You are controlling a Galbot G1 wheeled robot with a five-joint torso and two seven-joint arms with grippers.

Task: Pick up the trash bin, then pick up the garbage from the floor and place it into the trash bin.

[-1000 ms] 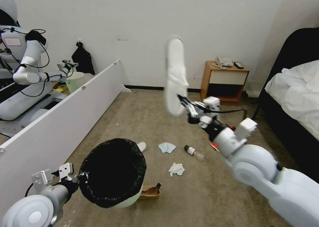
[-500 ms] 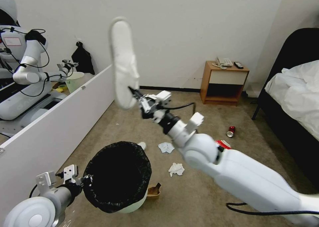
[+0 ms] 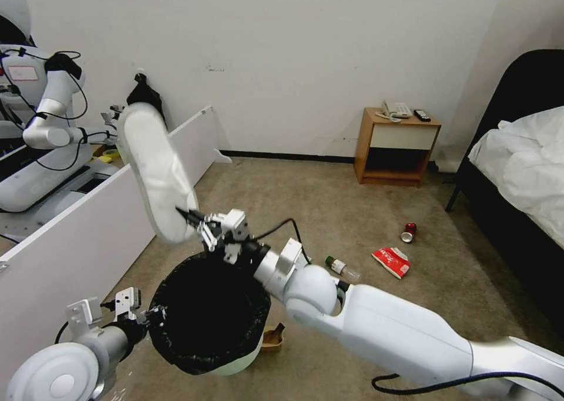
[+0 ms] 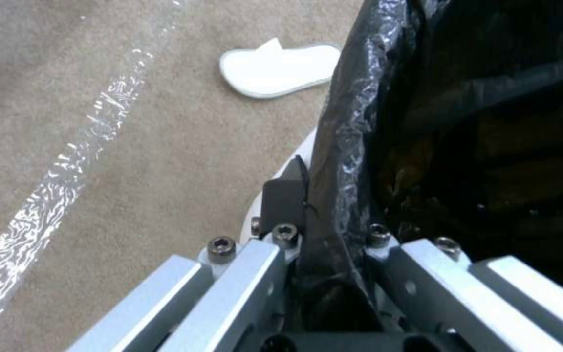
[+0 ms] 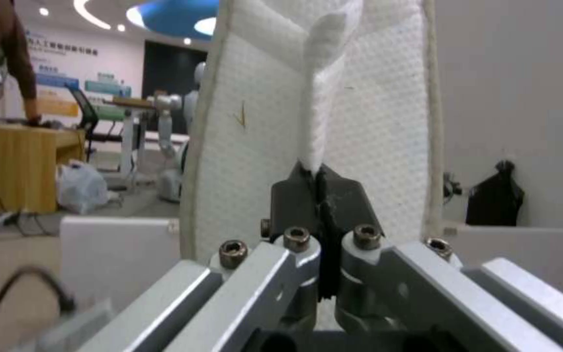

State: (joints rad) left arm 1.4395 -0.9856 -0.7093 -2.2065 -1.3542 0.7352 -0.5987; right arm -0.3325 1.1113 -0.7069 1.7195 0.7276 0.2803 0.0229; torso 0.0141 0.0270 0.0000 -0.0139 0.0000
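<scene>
We see the trash bin [image 3: 211, 316] low in the head view, its white wall mostly hidden under the black bag [image 4: 386, 122] folded over its rim. Our left tool [image 3: 154, 315] is closed on that rim; in the left wrist view the plastic is pinched between its fingers, and the bin's inside is too dark to make out. A second slipper [image 4: 278, 71] lies flat on the carpet [image 3: 329, 189] just beside the bin.

Above the bin's far edge, our right tool [image 3: 187, 216] is clamped on the strap of a white slipper [image 3: 154, 175], which stands nearly upright with its sole tilted toward the white board [image 3: 76, 242] on the left. The right wrist view shows the two dark fingertips [image 5: 294, 195] pressed together on the strap fold.

A brown cardboard scrap [image 3: 273, 336] pokes out from behind the bin, partly hidden by it. Farther right on the carpet lie a small bottle [image 3: 342, 267], partly covered by the arm, a red packet [image 3: 392, 261] and a red can [image 3: 408, 232].
</scene>
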